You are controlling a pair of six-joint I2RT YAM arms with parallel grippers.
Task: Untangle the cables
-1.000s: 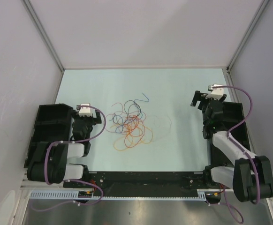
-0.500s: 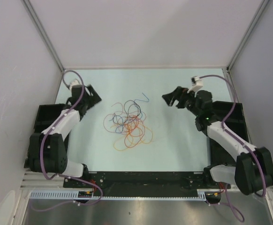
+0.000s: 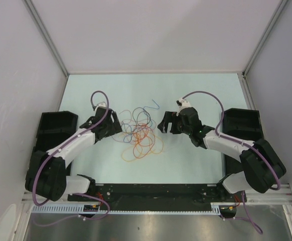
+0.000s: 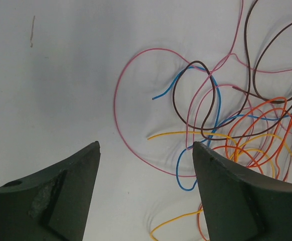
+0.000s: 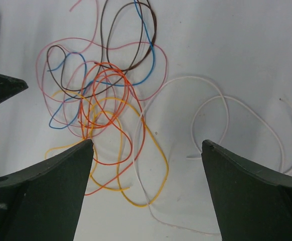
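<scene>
Top external view: the pale table (image 3: 201,90) carries both arms leaning in from its near edge, with one black bin (image 3: 55,125) at the left side and another bin (image 3: 242,123) at the right. Around the middle of the table, between the two grippers, lie the cables (image 3: 138,134), gathered in one loose knot. The left gripper (image 3: 111,124) hangs just beside the knot's left edge, and the right gripper (image 3: 163,123) just beside its right edge. The wrist views show both with jaws wide apart and nothing between them.

By my reading the task is barely begun, and no strand is separated yet. The orange wire (image 5: 111,70), yellow wire (image 5: 166,168), pink wire (image 4: 117,100), brown wire (image 4: 175,98) and blue wire (image 4: 161,94) cross one another repeatedly. Only the white wire (image 5: 196,77) trails mostly free at one side, though part of it crosses the yellow loop. Every strand is left to be drawn out and laid apart.
</scene>
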